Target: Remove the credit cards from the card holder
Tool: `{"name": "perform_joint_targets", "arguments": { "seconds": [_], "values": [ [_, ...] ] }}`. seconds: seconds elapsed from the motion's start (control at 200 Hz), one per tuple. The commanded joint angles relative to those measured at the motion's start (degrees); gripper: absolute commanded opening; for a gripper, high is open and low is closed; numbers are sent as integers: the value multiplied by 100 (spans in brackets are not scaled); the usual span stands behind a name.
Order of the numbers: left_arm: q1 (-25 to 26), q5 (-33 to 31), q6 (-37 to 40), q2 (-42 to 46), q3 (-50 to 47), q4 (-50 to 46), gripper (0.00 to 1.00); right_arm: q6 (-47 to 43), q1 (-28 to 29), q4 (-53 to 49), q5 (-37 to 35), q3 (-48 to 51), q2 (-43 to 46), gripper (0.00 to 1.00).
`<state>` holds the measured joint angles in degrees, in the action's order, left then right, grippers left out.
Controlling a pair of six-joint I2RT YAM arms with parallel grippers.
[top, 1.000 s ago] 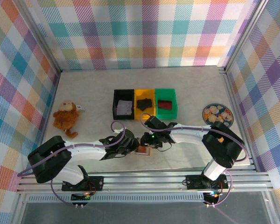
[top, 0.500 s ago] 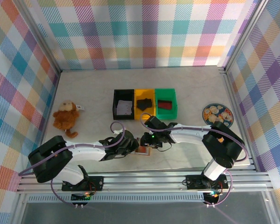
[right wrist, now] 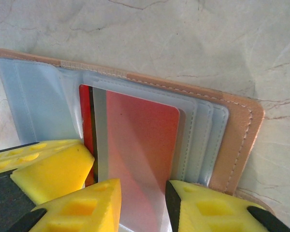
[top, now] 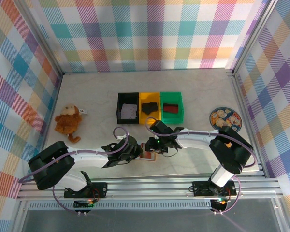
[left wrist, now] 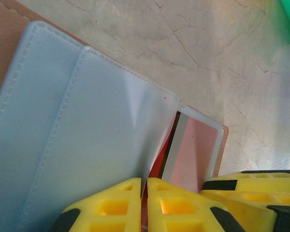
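Red card (right wrist: pixel 140 145) inside open card holder (right wrist: pixel 237 130), 6 o'clock on bench (top: pixel 96 92).
Pinches sleeve (left wrist: pixel 111 121) with left gripper (left wrist: pixel 144 186); straddles card with right gripper (right wrist: pixel 144 191), narrowly parted.

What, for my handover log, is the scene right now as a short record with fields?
card holder: open flat on the table, pale blue inside facing up
red card: inside a clear sleeve, not yet out
left gripper: shut on the card holder, pinching a sleeve edge
right gripper: jaws apart, astride the red card's sleeve
behind: black bin, yellow bin, green bin in a row
sides: plush monkey left, patterned plate right
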<state>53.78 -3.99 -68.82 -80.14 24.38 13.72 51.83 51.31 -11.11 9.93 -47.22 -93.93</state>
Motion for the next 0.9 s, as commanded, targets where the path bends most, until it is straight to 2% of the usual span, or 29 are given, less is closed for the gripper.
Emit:
{"name": "perform_joint_targets", "arguments": {
  "seconds": [0.0,0.205,0.285,0.895],
  "values": [
    [-43,136,-69,-29,-137,-123,9,62,28,-183,-27,267,-196,35],
    [-50,78,-55,106,-136,-275,5,50,28,-202,-36,274,-186,35],
    [-43,52,-36,169,-137,-354,0,41,26,-206,-28,262,-196,35],
    [-52,-181,148,707,-267,-973,0,18,20,-294,-79,223,-239,35]
  ]
}}
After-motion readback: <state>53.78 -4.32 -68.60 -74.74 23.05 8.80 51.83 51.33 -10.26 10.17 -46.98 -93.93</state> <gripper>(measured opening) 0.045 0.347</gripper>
